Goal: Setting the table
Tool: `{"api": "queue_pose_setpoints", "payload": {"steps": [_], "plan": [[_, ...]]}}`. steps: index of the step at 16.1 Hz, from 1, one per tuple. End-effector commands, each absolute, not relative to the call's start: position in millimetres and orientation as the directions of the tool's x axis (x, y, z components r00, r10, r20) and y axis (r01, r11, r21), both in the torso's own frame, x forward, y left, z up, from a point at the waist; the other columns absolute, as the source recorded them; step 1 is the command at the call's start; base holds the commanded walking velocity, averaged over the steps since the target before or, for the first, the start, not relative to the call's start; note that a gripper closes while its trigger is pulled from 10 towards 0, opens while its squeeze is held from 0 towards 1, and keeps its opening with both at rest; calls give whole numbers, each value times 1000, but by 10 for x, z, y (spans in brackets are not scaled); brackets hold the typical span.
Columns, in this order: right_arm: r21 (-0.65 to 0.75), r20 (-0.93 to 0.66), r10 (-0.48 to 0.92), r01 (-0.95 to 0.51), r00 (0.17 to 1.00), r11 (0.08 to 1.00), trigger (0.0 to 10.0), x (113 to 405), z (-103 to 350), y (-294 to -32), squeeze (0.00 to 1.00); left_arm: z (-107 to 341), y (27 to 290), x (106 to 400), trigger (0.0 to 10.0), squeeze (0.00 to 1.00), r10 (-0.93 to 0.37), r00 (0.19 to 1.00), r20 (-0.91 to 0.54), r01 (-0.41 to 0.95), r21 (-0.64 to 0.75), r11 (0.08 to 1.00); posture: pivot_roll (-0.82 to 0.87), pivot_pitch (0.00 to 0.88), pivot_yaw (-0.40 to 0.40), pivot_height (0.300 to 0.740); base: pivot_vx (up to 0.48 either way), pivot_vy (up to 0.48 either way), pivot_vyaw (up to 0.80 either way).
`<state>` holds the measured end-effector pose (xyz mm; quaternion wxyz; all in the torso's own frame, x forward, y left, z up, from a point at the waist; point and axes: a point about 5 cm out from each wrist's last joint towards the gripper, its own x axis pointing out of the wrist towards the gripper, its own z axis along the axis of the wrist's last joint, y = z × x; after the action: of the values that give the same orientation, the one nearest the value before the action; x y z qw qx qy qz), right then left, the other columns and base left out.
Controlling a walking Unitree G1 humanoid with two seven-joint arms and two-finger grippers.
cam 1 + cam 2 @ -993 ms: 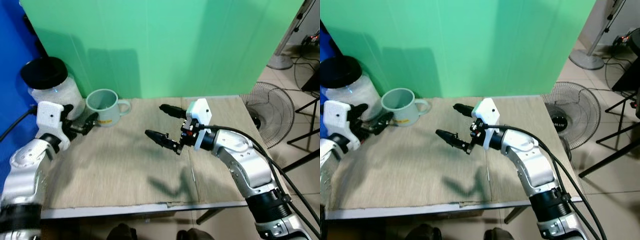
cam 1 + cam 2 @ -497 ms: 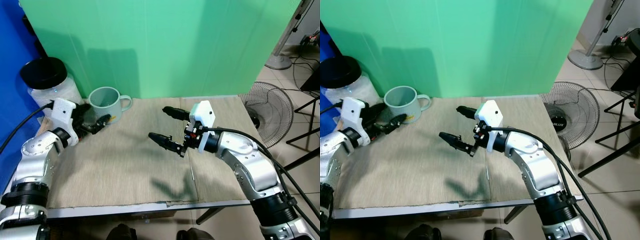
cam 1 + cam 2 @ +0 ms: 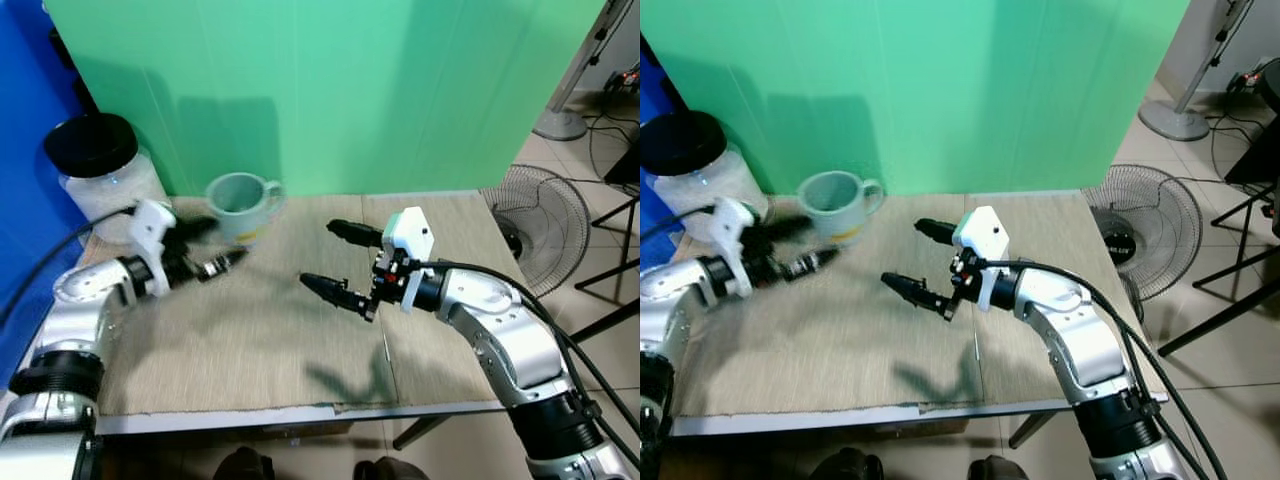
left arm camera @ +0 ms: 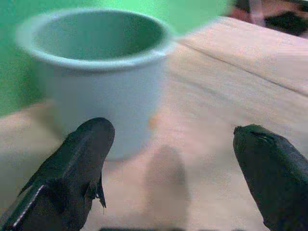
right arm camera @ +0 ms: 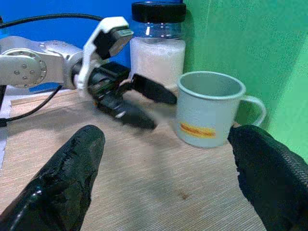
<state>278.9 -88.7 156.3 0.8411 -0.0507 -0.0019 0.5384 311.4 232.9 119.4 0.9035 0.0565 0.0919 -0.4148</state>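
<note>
My left gripper (image 3: 212, 248) has its fingers spread apart and empty, low over the far left of the table (image 3: 260, 340), just beside the pale green mug (image 3: 241, 205). The mug stands upright near the table's far edge, handle pointing right, with one finger reaching alongside its wall and the other nearer me. My right gripper (image 3: 345, 265) hovers above the table's middle, fingers wide apart, holding nothing.

To take the mug well, I judge I should slide the left fingers on until the wall sits squarely between them, close firmly, then lift straight so it does not tip.

My left gripper is blurred in the head views, so I cannot tell whether a finger already touches the mug. The jar (image 3: 104, 172) behind stands partly hidden by my arm.
</note>
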Motion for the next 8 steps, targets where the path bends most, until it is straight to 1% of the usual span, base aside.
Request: {"api": "queue_pose_setpoints", "payload": {"steps": [1,2,5,7,8], "plan": [[-88,-39,915,-913,402,398,10000,2763,1604,-886,1000,1165,2260,3069,10000,0,-781,581,-228,803,3,596,-26,90,3,740,0,0,0],[-90,-42,916,-914,400,395,10000,2758,1602,-884,1000,1135,2247,3017,10000,0,-799,549,-244,825,3,565,-29,90,6,740,0,0,0],[-93,-45,915,-914,401,396,10000,2762,1603,-893,1000,1205,2252,2947,10000,0,-801,556,-220,826,39,563,-26,89,6,740,0,0,0],[-94,-46,917,-915,397,392,10000,2759,1601,-893,1000,1347,2186,2888,10000,0,-811,556,-181,831,113,544,-19,89,3,740,0,0,0],[-93,-46,919,-918,391,386,10000,2757,1601,-877,1000,1510,2107,2862,10000,0,-823,544,-167,836,196,513,-14,89,1,740,0,0,0]]}}
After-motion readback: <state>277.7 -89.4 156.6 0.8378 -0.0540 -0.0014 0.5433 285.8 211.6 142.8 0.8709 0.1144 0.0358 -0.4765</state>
